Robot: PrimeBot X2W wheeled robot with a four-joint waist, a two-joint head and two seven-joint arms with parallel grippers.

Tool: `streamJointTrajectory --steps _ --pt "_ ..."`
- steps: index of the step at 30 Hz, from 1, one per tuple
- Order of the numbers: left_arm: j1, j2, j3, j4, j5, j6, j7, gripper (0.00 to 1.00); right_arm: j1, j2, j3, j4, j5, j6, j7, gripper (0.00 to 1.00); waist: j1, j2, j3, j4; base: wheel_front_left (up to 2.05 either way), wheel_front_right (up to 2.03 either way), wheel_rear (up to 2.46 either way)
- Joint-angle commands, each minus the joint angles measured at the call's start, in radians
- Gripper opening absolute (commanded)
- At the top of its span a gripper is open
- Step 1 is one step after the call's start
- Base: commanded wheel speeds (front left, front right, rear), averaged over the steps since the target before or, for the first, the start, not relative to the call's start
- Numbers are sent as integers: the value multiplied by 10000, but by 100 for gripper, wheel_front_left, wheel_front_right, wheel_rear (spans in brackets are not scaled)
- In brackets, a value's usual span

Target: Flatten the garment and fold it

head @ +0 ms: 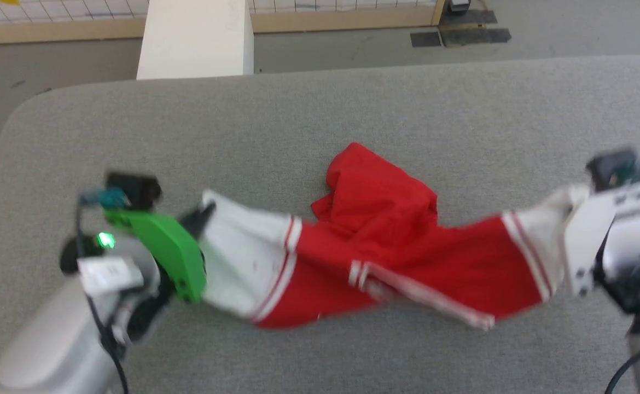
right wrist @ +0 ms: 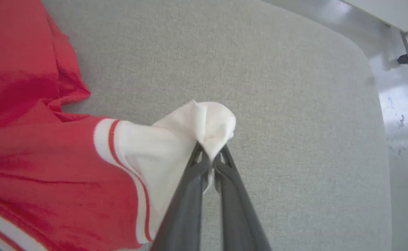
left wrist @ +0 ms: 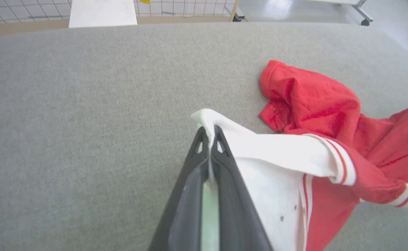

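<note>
The garment [head: 385, 257] is a red jersey with white sleeves and striped trim, stretched across the grey table [head: 320, 109] between my two arms, its red body bunched in the middle. My left gripper [head: 202, 216] is shut on the edge of the left white sleeve [left wrist: 280, 153]; in the left wrist view the dark fingers [left wrist: 221, 164] pinch the cloth at my left gripper [left wrist: 209, 134]. My right gripper [right wrist: 211, 157] is shut on the tip of the right white sleeve [right wrist: 176, 139]. In the head view the right gripper's fingertips are hidden behind its white housing [head: 588, 235].
A white block [head: 194, 38] stands beyond the table's far edge, in front of a wood-framed wire grid [head: 353, 13]. Grey floor [right wrist: 402, 104] lies past the table's rounded right corner, where a metal leg [right wrist: 406, 52] stands.
</note>
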Motion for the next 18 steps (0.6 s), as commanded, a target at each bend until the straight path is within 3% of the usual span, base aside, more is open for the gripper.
streamJointTrajectory --steps 1,4,8,13,18 --pt "-593 181 262 -99 -172 -102 130 0 -716 -348 234 -116 108 -13 132 0 0 0 369 -31 0 0 0" --pt "-1770 312 830 -90 -497 -194 447 0 -2357 -1140 738 29 403 -13 201 0 0 0 901 -76 0 0 0" --pt "-3599 358 1287 185 -340 -85 669 0 -4723 -1650 1136 684 616 -13 -39 0 0 0 1678 -123 0 0 0" --pt "-6048 248 1694 885 279 124 432 0 -7677 -1526 1133 1810 295 -13 -1001 0 0 0 2685 -176 0 0 0" --pt "-8156 -190 2289 1745 730 430 -678 0 -10174 -1053 867 2938 -546 -13 -2798 0 0 0 3439 -193 0 0 0"
